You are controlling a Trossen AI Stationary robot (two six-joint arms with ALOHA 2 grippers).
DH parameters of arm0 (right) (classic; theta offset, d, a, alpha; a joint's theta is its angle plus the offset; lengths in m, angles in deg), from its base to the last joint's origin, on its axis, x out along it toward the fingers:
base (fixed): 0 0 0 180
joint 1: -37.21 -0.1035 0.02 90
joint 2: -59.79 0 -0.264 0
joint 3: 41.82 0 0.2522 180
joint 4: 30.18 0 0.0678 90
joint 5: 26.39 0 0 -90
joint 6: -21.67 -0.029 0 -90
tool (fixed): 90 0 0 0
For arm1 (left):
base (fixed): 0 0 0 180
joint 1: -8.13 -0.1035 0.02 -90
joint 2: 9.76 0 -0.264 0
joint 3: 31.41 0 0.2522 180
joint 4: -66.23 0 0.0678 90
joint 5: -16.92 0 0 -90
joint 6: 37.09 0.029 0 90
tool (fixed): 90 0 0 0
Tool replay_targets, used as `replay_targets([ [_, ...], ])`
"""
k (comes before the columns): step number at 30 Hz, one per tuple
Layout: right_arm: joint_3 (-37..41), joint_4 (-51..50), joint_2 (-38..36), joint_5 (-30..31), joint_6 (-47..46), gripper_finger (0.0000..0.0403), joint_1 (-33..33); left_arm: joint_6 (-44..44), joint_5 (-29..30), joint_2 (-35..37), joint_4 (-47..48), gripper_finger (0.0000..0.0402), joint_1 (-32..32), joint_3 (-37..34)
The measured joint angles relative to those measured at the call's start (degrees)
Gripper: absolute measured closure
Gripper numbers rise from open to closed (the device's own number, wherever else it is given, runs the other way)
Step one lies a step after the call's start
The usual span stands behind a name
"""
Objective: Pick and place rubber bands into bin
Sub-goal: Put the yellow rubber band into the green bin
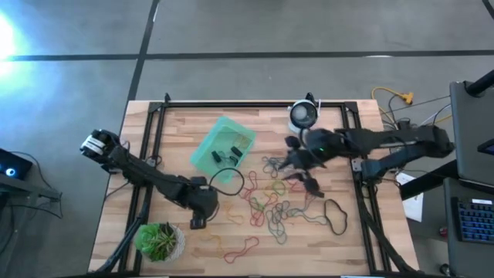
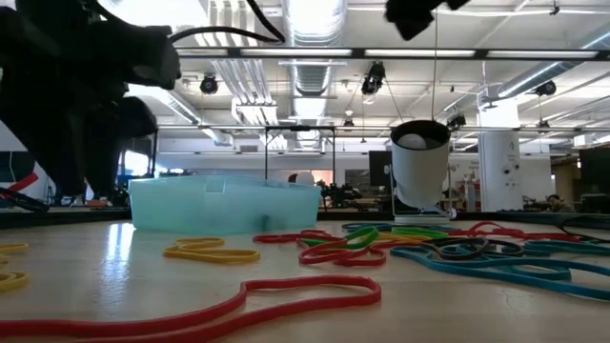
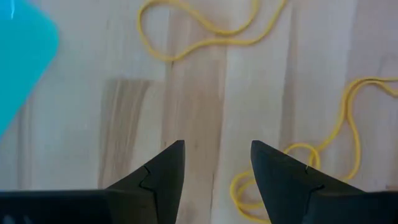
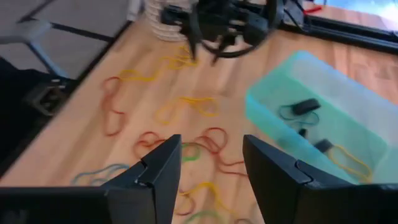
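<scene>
The teal bin (image 1: 224, 145) stands at the far left-centre of the table with a few black objects and blue and yellow rubber bands (image 4: 305, 107) in it. Many more rubber bands (image 1: 270, 199) in red, yellow, green and black lie loose on the wood to its right and nearer. My left gripper (image 3: 217, 152) points down, open, low over bare wood just near of the bin, with yellow bands (image 3: 336, 149) beside its fingers. My right gripper (image 4: 211, 155) is open and holds nothing, high above the pile (image 1: 297, 168), facing the bin (image 4: 329, 118).
A potted plant (image 1: 160, 241) stands at the near left corner. A white-and-black round device (image 1: 304, 116) stands at the far edge. A large black band (image 1: 336, 216) and a red band (image 1: 239, 249) lie apart from the pile. Black rails (image 1: 147, 147) frame the table.
</scene>
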Motion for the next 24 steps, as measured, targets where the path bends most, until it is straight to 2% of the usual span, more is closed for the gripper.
replay_targets([
  [5, 7.62, 2.65, -8.19, 5.68, -3.15, 0.0242, -5.75, -1.47, -2.92, -0.44, 1.04, 0.0233, 0.06, 1.57],
  [11, 15.55, 5.98, -15.52, 7.14, -7.07, 0.0243, -11.52, -3.88, -7.02, -4.21, 1.33, 0.0233, 0.12, 2.46],
  [19, 21.04, 11.16, -20.14, 7.13, -8.62, 0.0251, -18.97, -4.48, -10.48, -10.17, 2.64, 0.0233, 0.14, 3.77],
  [24, 21.61, 12.51, -20.47, 7.33, -8.72, 0.0255, -21.84, -5.57, -11.96, -11.54, 3.2, 0.0233, 0.37, 3.68],
])
